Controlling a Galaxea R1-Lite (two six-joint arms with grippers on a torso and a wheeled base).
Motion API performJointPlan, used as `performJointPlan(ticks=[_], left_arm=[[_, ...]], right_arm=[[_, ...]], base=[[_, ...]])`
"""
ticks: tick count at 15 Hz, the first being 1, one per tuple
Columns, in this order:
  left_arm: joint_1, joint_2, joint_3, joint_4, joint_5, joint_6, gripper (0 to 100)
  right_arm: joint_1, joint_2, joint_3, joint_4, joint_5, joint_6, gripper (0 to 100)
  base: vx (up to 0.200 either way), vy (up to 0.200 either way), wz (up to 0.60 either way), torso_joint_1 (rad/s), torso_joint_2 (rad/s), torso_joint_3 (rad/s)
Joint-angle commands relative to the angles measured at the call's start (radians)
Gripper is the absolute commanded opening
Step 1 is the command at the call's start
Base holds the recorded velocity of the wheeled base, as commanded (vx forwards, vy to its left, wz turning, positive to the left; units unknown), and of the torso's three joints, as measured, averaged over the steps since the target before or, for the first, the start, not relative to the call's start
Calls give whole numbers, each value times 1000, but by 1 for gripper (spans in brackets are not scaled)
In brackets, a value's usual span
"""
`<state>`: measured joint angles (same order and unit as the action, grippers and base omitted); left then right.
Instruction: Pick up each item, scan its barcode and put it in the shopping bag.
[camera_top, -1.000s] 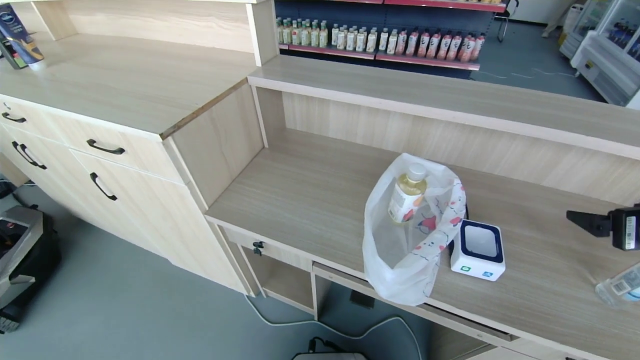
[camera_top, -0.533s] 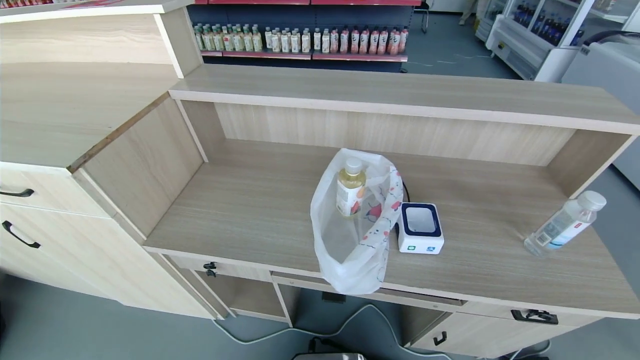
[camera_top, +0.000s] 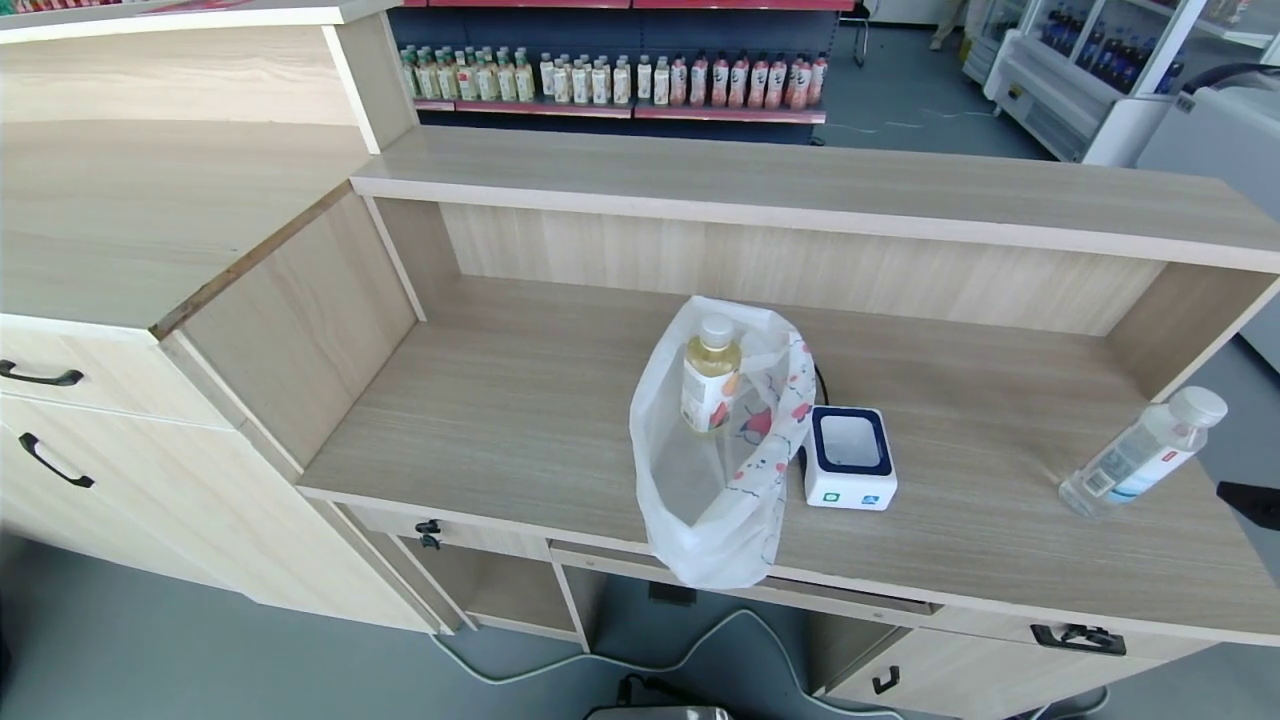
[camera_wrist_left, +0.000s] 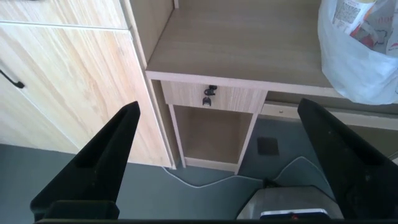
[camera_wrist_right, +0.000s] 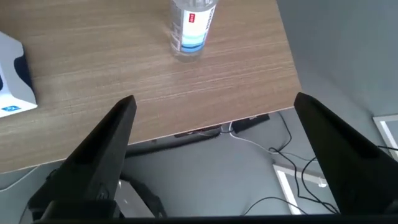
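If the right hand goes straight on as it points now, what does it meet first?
The open right hand would probably meet the counter top near its front edge, short of the clear bottle farther in; depth is unclear.

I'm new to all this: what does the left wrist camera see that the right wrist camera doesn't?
Left wrist camera: the white shopping bag hanging over the edge of the counter, a drawer with a lock below it, and the open left gripper. Right wrist camera: the clear bottle standing on the counter, a corner of the scanner, and the open right gripper. Both: the wooden counter and the grey floor.
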<state>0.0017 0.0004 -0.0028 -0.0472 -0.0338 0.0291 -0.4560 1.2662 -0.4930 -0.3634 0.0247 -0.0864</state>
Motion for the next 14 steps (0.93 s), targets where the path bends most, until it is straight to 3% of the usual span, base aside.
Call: performJointPlan(ticks=[1, 10, 12, 14], left_arm=[[0, 0, 0, 0, 0, 0, 100], [0, 0, -2, 0, 0, 0, 100], [0, 0, -2, 1, -5, -25, 100], [0, 0, -2, 3, -6, -38, 100]], right_arm=[[-15, -25, 4, 6, 43, 4, 100], [-12, -76, 21, 21, 44, 4, 100], [-12, -83, 27, 20, 44, 4, 100], [-12, -83, 36, 18, 43, 4, 100]], base=[[0, 0, 0, 0, 0, 0], [0, 0, 0, 0, 0, 0], [0, 0, 0, 0, 0, 0], [-200, 0, 0, -5, 5, 2]])
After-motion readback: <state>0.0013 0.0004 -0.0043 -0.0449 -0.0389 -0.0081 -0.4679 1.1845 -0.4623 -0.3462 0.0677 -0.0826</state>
